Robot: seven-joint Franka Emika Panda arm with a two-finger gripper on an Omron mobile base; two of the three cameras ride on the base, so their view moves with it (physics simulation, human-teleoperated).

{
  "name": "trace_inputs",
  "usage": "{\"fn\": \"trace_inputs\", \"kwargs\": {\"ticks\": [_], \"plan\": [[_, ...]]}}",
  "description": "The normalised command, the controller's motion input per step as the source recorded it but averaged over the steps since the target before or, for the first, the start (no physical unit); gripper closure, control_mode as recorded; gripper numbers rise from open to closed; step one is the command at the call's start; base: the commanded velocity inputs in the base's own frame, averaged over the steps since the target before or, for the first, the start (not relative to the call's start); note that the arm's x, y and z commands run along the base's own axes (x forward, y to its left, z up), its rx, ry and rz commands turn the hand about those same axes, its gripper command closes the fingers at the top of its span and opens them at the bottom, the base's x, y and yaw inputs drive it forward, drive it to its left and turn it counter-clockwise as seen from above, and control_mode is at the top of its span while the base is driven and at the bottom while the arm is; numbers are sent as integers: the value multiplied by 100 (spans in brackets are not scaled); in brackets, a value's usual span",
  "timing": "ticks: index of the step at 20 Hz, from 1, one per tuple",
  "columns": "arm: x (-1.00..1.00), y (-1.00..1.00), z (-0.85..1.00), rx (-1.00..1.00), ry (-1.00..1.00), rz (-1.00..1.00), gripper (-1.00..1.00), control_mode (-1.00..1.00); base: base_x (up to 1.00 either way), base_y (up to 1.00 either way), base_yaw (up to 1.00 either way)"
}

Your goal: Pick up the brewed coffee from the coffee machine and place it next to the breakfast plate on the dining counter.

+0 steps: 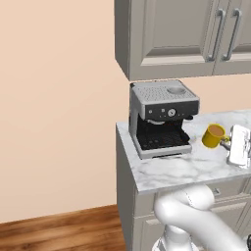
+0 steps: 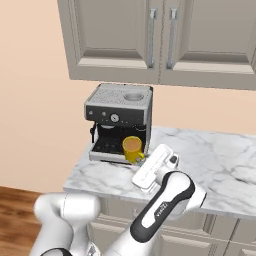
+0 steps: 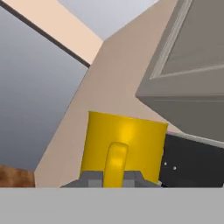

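The yellow mug of brewed coffee (image 1: 213, 136) hangs in the air to the right of the coffee machine (image 1: 161, 117), clear of its black recess and above the marble top. My gripper (image 1: 227, 142) is shut on the mug's side handle. From the right base camera the mug (image 2: 132, 148) hovers in front of the machine (image 2: 119, 121), with the gripper (image 2: 142, 159) just below and right of it. Close up, the mug's handle stands between the fingertips (image 3: 92, 178) of the gripper (image 3: 114, 177), the mug's body beyond them. The breakfast plate and dining counter are out of view.
The machine stands at the left end of a narrow marble counter (image 1: 181, 169) over grey cabinets. Grey wall cupboards (image 1: 181, 37) hang low above it. A peach wall and wooden floor (image 1: 59, 230) lie to the left.
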Motion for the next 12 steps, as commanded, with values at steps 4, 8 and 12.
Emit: {"fn": "trace_inputs", "kwargs": {"ticks": [4,8,12], "plan": [[-84,64,8,-10,17,25,100,-100,0,0,0],[-55,58,18,-10,14,18,100,-100,0,0,0],[-5,32,27,-4,22,6,100,-100,0,0,0]]}}
